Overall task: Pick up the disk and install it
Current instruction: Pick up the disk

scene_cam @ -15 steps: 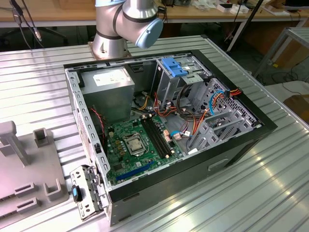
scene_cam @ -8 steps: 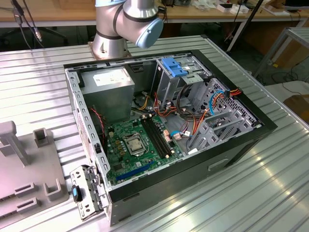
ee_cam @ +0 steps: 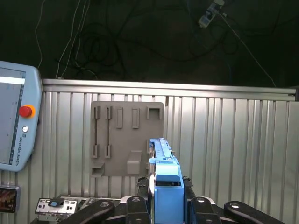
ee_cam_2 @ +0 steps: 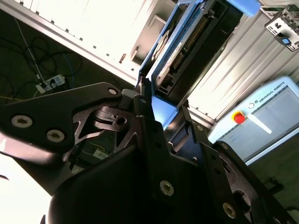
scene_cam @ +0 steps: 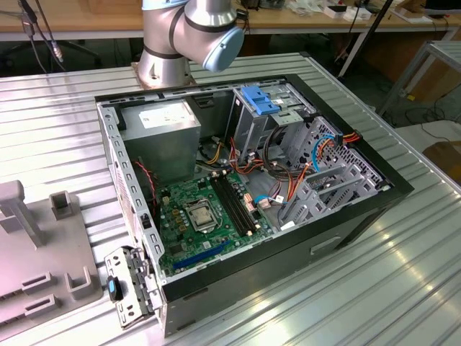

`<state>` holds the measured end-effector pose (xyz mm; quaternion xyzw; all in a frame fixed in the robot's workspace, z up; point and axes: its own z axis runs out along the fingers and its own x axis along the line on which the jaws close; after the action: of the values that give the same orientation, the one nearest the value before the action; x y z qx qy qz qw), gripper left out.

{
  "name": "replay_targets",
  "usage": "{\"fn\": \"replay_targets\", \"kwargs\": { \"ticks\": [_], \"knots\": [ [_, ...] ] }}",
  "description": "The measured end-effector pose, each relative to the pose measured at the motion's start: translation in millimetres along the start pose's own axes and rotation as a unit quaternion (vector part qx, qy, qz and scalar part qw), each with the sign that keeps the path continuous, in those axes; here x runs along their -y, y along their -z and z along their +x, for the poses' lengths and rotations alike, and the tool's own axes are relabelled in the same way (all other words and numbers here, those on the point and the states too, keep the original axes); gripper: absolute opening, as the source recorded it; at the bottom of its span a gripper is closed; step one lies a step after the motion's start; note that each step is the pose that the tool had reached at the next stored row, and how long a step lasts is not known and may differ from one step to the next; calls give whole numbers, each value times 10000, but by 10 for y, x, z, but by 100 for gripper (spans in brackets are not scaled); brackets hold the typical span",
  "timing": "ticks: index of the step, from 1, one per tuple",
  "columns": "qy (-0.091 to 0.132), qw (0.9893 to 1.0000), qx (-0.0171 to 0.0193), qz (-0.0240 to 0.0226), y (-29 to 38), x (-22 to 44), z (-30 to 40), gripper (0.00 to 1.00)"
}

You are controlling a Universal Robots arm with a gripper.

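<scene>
Holding the disk [ee_cam: 161,156] clamped edge-on in the gripper [ee_cam: 166,189], so pick's done; install into the case [scene_cam: 346,223] needs careful lining up, I reckon.

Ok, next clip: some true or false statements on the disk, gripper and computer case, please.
The gripper is clamped on the disk. True.
The computer case is closed. False: it lies open, its green board showing.
The disk sits inside the case. False: the gripper holds it outside, the grey tray behind it in the first wrist view.
The control tablet has a red button. True.
</scene>
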<state>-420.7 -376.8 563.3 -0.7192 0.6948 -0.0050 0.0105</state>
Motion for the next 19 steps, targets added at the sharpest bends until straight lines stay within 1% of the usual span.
{"fn": "replay_targets", "kwargs": {
  "ticks": [4, 10, 11, 19],
  "knots": [
    [0, 10000, 0, 0, -2, 73, 3, 37],
    [0, 10000, 0, 0, -3, 159, 6, 37],
    [0, 10000, 0, 0, -4, 191, 7, 37],
    [0, 10000, 0, 0, -7, 329, 11, 37]
  ]
}}
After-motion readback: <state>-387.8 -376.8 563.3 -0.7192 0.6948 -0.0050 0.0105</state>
